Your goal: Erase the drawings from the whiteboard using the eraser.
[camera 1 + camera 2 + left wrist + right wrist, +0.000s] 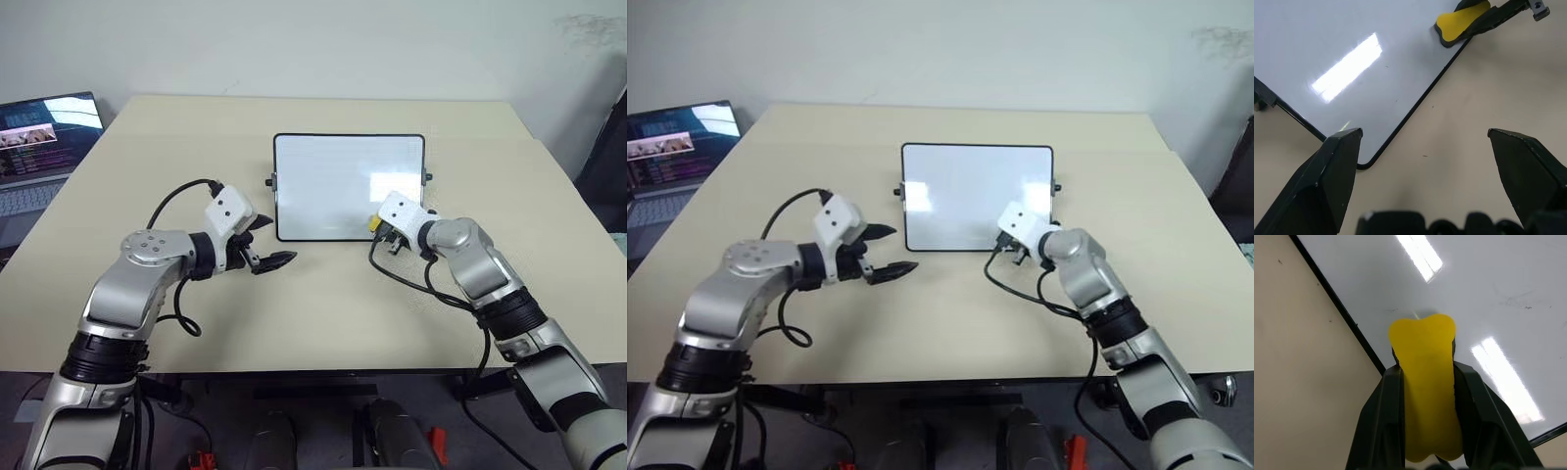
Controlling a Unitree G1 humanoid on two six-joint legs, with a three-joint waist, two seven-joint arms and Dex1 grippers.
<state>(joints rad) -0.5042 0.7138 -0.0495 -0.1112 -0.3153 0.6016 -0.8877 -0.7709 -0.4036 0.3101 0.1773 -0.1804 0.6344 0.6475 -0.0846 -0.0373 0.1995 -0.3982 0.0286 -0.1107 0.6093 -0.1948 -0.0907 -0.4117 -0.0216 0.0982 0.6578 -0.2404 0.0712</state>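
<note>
Two grippers over a beige table (323, 323) — right gripper (1425, 382) clamped on the yellow eraser (1426, 382), fingers (1382, 421) pressed against both of its long sides. Eraser tip down at the near right corner of the whiteboard (333, 181), close beside the black frame. Board flat on the table in the middle, glossy white with glare patches; no red drawings to be made out on its surface, just faint grey smudges in the right wrist view. Left gripper (266, 245) with fingers spread wide and nothing between them, hanging over bare tabletop just off the board's near left corner. Lit laptop (44, 147) at the far left edge, well apart from the board.
</note>
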